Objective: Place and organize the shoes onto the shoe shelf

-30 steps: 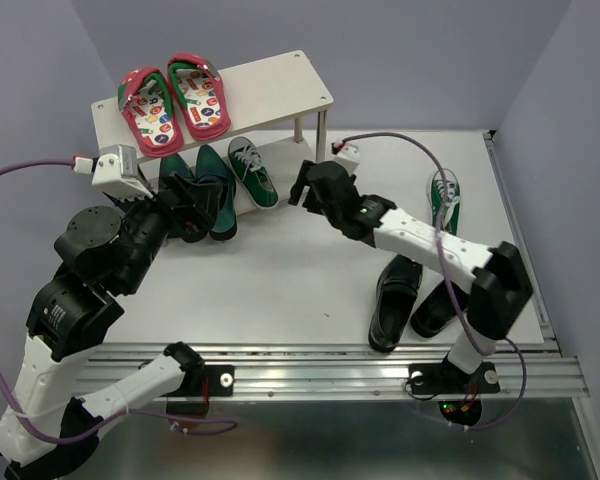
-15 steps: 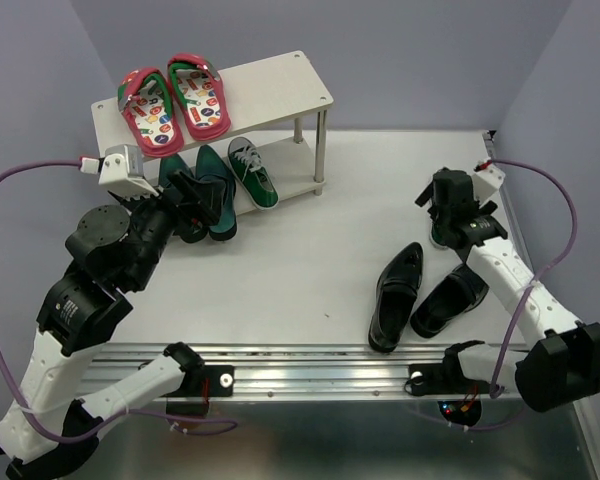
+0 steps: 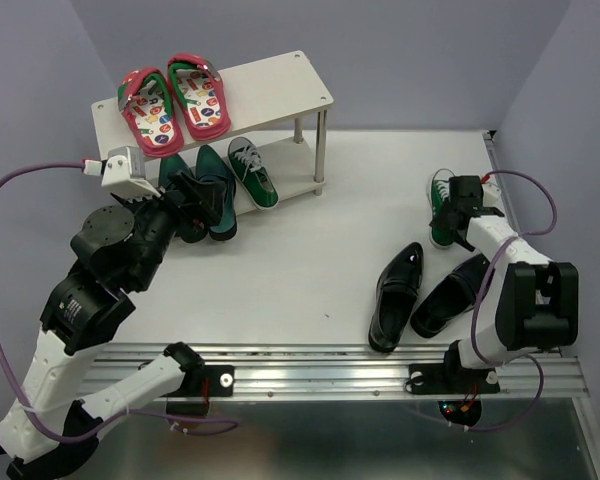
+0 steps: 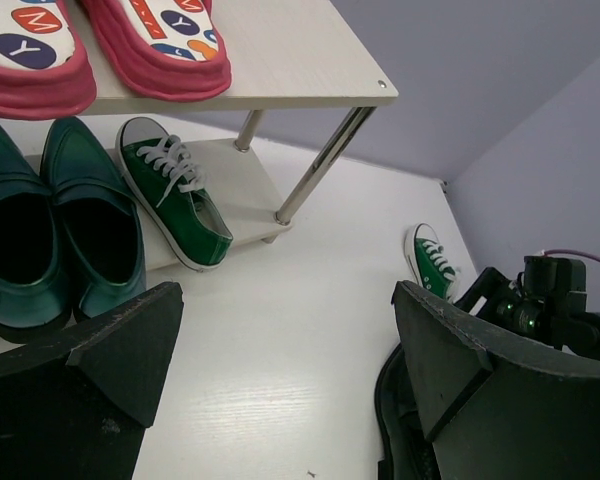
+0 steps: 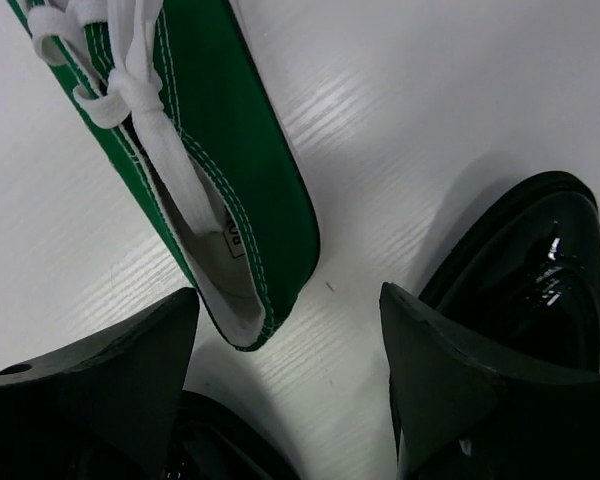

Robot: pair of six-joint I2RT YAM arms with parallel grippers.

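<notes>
I logged the left gripper (image 4: 285, 320) with its jaws spread wide and nothing between them, hanging just in front of the shoe shelf (image 3: 280, 90) at its left end. On the lower board I saw the teal dress shoes (image 4: 60, 230) side by side at the left. The shelved green sneaker (image 4: 175, 205) stood just beside them on their right, toe inward. The red flip-flops (image 3: 175, 100) occupied the left half of the top board; its right half was bare.

The right gripper (image 5: 285, 325) was partly spread and held nothing. It hung low over the table (image 3: 280, 270) at the far right. In the right wrist view, the heel of the loose green sneaker (image 5: 230, 180) lay in the gap between the fingers (image 5: 130, 380), and I saw no finger touching it. That sneaker rested upright on the table, well apart from the shelf.

The black dress shoes (image 3: 395, 295) lay on the table just nearer than the sneaker. They sat side by side, angled, heels toward the near edge.
</notes>
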